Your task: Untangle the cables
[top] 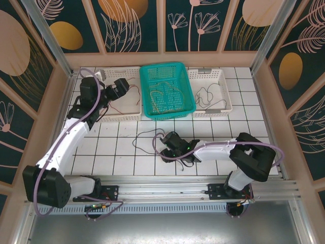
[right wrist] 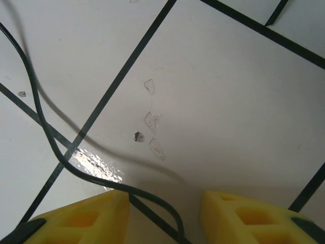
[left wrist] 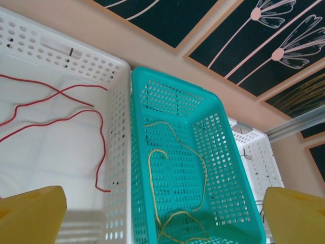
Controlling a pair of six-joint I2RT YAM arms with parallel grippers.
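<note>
Left basket: at the far left of the white tiled table point(top: 117, 152) we see a white perforated plastic basket point(top: 122, 118), pressed against the basket to its right.
Red cables: thin red cables lie loose on that basket's floor, and their strands cross once.
Left gripper: the left gripper point(left wrist: 165, 203) hangs over the left basket. Its yellow fingers point(left wrist: 30, 216) are spread wide, with nothing between them.
Middle basket: a teal perforated plastic basket point(top: 170, 115) stands between the two white ones.
Yellow-tan cables: thin yellow-tan cables point(left wrist: 204, 175) lie in loops on the teal basket's floor. We cannot tell how many there are.
Loose cable: a thin black cable point(right wrist: 63, 158) curls on the bare tiles in front of the teal basket.
Right gripper: the right gripper point(right wrist: 165, 213) sits low over the tiles at that cable. Its jaws stand apart, and the cable runs into the gap unpinched.
Right basket: a second white perforated plastic basket point(top: 216, 109) stands just beside the teal one.
Basket cable: a second thin black cable point(top: 205, 94) lies loosely coiled inside it.
</note>
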